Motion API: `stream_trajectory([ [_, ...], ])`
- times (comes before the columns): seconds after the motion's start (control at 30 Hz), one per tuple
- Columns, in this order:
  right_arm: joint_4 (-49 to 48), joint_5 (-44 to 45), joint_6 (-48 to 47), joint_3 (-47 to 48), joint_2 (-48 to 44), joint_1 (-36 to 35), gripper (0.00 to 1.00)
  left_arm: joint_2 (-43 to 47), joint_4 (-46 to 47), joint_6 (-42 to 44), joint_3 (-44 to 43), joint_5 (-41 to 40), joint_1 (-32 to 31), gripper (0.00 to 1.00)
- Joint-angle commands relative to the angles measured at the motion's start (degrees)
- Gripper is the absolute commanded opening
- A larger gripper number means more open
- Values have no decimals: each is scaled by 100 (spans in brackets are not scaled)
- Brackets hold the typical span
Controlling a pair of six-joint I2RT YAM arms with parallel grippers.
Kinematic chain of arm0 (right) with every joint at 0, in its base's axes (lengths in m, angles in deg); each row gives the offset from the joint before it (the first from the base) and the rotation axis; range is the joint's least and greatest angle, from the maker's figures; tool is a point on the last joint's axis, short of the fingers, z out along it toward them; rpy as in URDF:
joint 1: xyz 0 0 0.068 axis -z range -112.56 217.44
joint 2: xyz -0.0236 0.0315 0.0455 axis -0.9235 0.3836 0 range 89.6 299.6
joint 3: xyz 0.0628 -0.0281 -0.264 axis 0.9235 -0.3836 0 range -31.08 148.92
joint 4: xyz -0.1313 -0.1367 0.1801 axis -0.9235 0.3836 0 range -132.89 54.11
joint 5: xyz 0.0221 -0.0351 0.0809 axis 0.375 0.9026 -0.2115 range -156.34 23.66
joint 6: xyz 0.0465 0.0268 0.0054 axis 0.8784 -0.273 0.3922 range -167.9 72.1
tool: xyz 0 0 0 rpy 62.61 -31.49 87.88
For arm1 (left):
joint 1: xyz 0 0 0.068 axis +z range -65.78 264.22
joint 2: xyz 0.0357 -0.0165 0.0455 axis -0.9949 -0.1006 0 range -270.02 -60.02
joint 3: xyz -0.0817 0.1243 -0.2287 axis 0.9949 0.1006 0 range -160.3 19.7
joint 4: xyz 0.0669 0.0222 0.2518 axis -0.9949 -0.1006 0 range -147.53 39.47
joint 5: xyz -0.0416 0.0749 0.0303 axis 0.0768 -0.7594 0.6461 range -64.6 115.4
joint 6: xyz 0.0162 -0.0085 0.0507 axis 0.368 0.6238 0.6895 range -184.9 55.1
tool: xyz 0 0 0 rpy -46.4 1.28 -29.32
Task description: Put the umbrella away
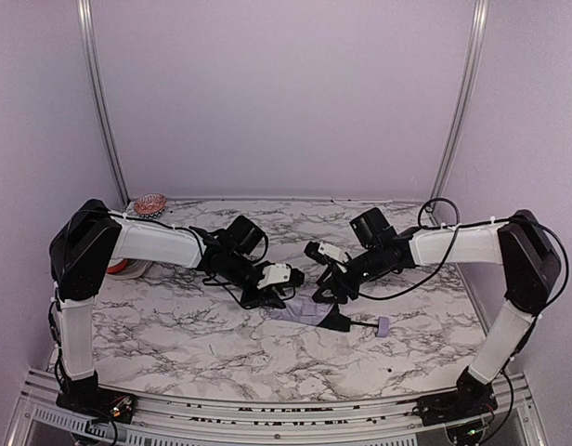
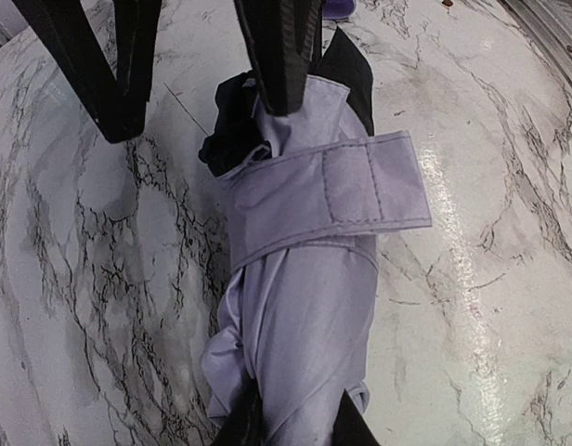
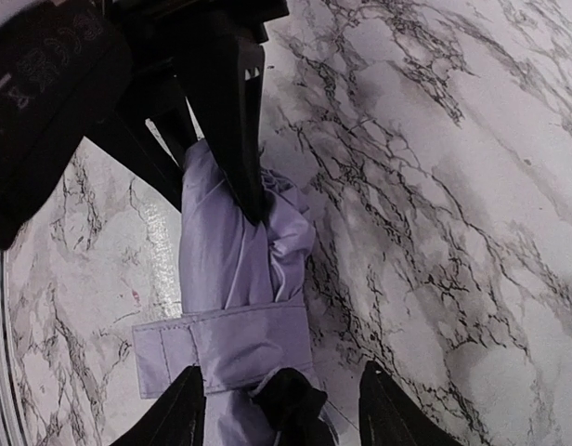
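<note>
The umbrella [image 1: 303, 310] lies folded on the marble table, its lavender fabric bunched and black lining showing at one end. Its strap [image 2: 346, 190] is wrapped across the bundle, with the flap sticking out to one side. The small lavender handle [image 1: 382, 326] points toward the right. My left gripper [image 2: 297, 432] is shut on the umbrella's fabric at one end. My right gripper [image 3: 284, 413] stands open over the other end. One of its fingers [image 3: 179, 413] sits at the strap flap and the other stands apart over bare table.
A pinkish-red round object [image 1: 150, 203] sits at the back left corner, and an orange and white item [image 1: 128, 268] shows under the left arm. Metal posts [image 1: 100, 102] flank the lavender walls. A rail [image 1: 267, 409] runs along the near edge.
</note>
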Motion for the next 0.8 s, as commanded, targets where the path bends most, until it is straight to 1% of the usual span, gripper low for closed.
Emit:
stream_trajectory([
  [0.0, 478, -181, -199, 522, 402, -235, 55, -209, -907, -40, 293, -574, 47, 21],
  [0.17, 618, -274, -262, 611, 729, -361, 55, -232, -902, -47, 290, -583, 42, 22],
  [0.4, 1136, 494, -412, 802, 1103, -551, 53, -177, -909, -44, 279, -578, 43, 24],
  [0.47, 1227, 641, -426, 898, 1118, -551, 51, -84, -899, -66, 277, -543, 39, 26],
  [0.5, 1263, 664, -448, 932, 1125, -552, 51, -11, -895, -66, 277, -532, 32, 29],
  [0.53, 1290, 708, -469, 979, 1147, -551, 50, 52, -876, -72, 287, -544, 23, 37],
  [0.6, 1384, 824, -497, 1032, 1198, -551, 49, 186, -775, -127, 311, -630, 21, 58],
  [0.63, 1425, 872, -506, 1056, 1227, -555, 49, 272, -694, -182, 325, -692, 21, 71],
  [0.67, 1464, 895, -515, 1074, 1244, -554, 49, 340, -634, -230, 347, -758, 21, 92],
  [0.7, 1498, 893, -525, 1091, 1250, -551, 50, 429, -568, -260, 375, -823, 21, 98],
  [0.77, 1557, 837, -542, 1114, 1199, -551, 50, 635, -403, -281, 499, -964, 21, 99],
])
